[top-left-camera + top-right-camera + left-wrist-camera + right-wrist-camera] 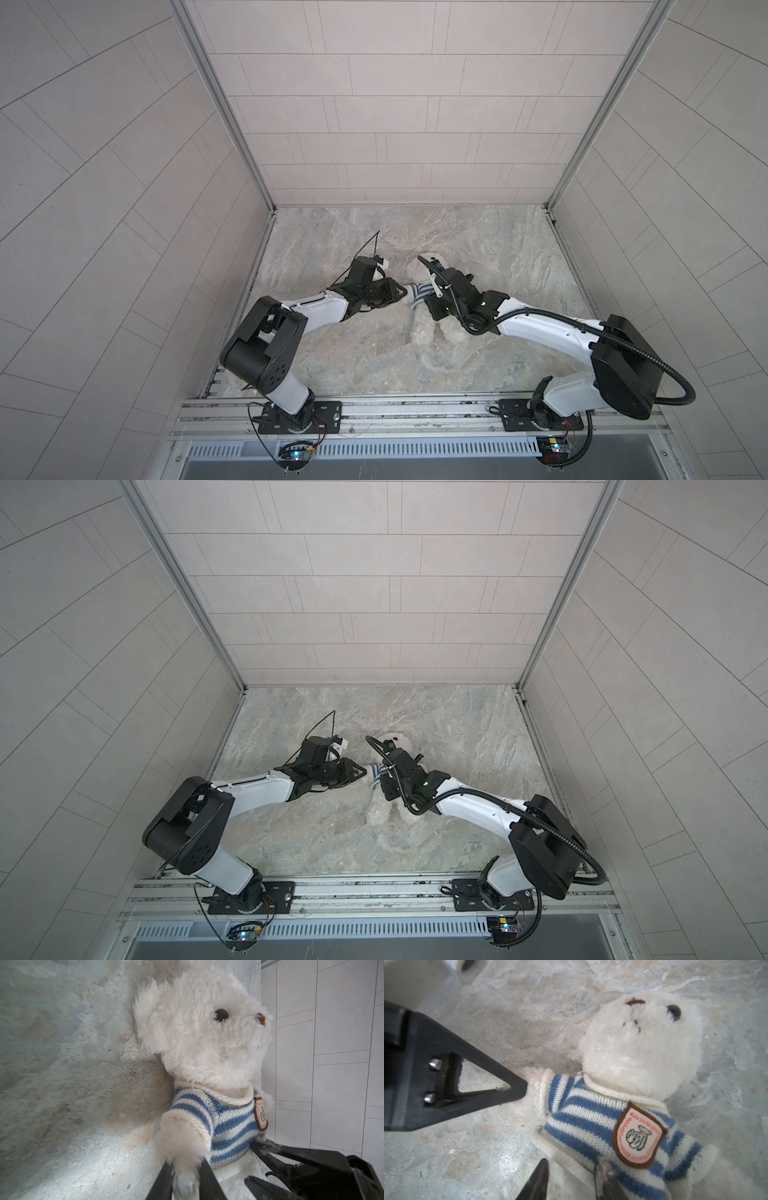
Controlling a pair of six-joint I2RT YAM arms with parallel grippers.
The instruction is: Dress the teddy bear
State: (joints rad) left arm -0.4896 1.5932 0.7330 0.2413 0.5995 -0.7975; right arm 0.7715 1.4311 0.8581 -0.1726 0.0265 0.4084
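Fluffy white teddy bear [207, 1043] lies face-up on the marbled table [332, 353], blue-and-white striped knitted sweater [581, 1115] on. My left end effector [185, 1160] clenches its paw. The right end effector [572, 1162] straddles the hem, grip unclear. I'd tug the hem down gently.

Light: even, diffuse, fairly bright in both top views; you get only faint, soft shadows on the table [374, 365], lower centre. Distortion: wall [104, 187] tile lines bow toward left and right frame edges. Left wrist view: bear [207, 1043] sharp, fur near white-out; pale glare patch on the table. Right wrist view: bear soft; right gripper [571, 1172] out of focus, close to lens.
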